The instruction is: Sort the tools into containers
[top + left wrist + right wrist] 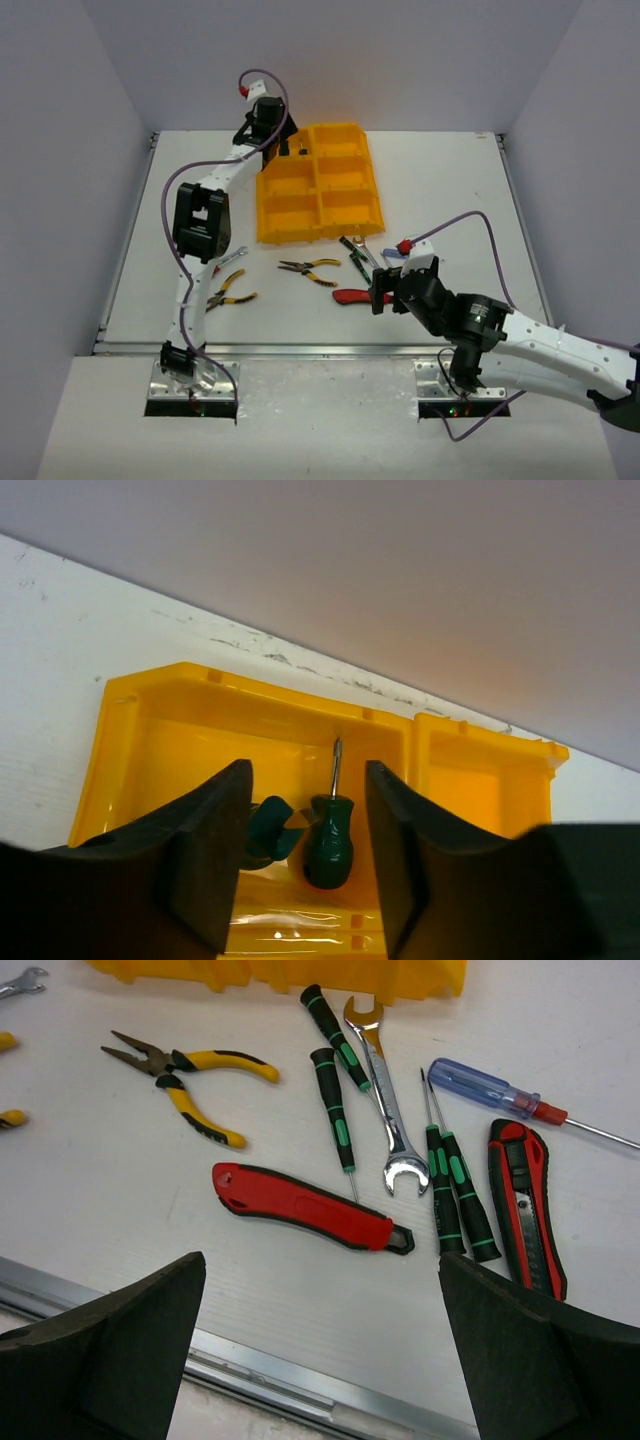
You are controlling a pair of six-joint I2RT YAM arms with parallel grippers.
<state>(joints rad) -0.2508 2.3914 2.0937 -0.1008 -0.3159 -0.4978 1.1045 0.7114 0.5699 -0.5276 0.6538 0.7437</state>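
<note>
The yellow-orange tray lies mid-table, its compartments in two columns. My left gripper hangs over the far-left compartment, jaws open. A stubby green screwdriver lies in the bin between the fingers, touching neither, beside another teal-green tool. My right gripper is wide open and empty, well above the table near its front edge. Just beyond it lies a red utility knife. Past that are a second red knife, a silver wrench, a blue-red screwdriver and several thin green screwdrivers.
Yellow-black pliers lie in front of the tray. A second pair and a small wrench lie beside the left arm's lower links. A metal rail runs along the table's near edge. Walls close in the back and sides.
</note>
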